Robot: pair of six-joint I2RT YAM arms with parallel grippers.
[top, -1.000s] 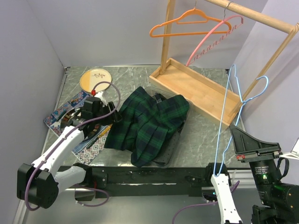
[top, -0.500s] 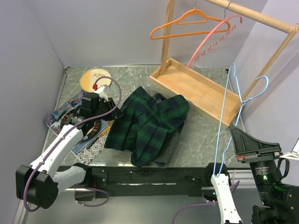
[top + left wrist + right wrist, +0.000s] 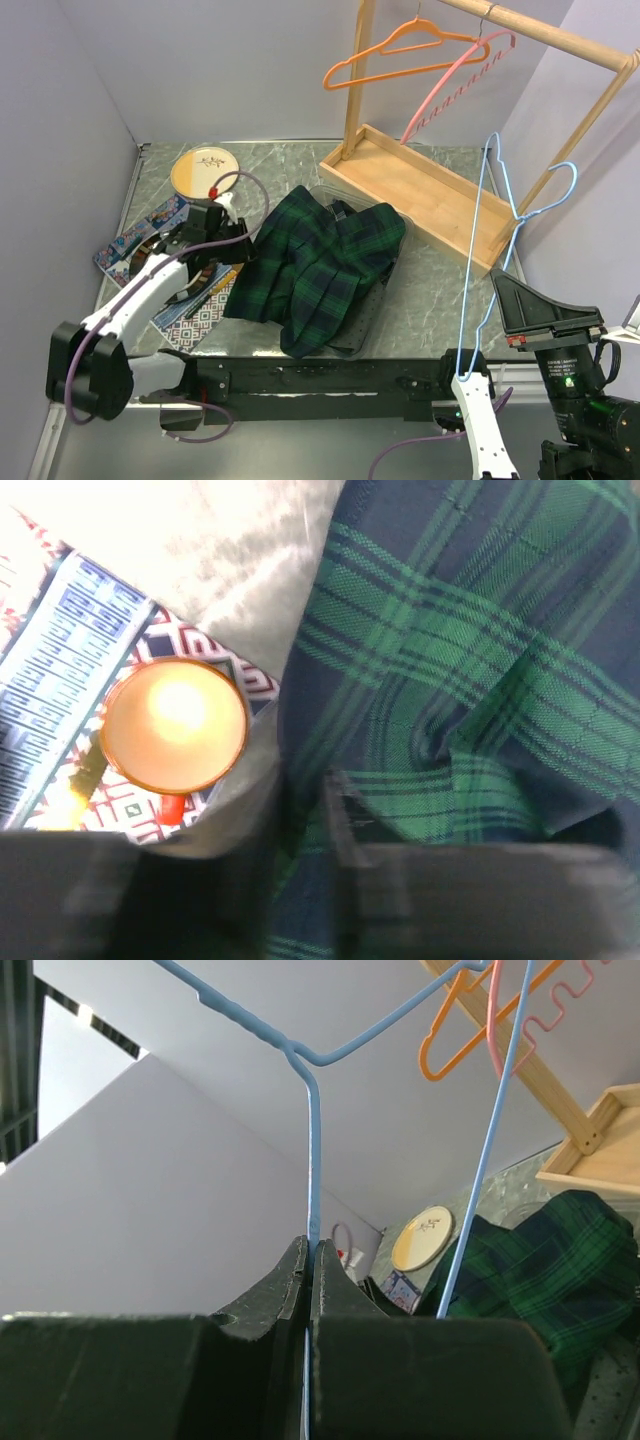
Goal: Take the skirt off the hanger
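Right gripper (image 3: 308, 1252) clenched on the blue hanger (image 3: 313, 1150) wire, hanger held upright at near right. Skirt (image 3: 320, 265) is heaped mid-table, apart from the hanger, just left of the wooden rack (image 3: 430, 200) base. Left gripper (image 3: 238, 250) at skirt's left edge, beside patterned mat (image 3: 195, 315). Its fingers are blurred, so can't tell if released or pinching.

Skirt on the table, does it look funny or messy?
Messy. The green plaid skirt lies crumpled in a heap, partly over a clear tray, not hanging. The blue hanger stands bare, pinched in the right pincer.
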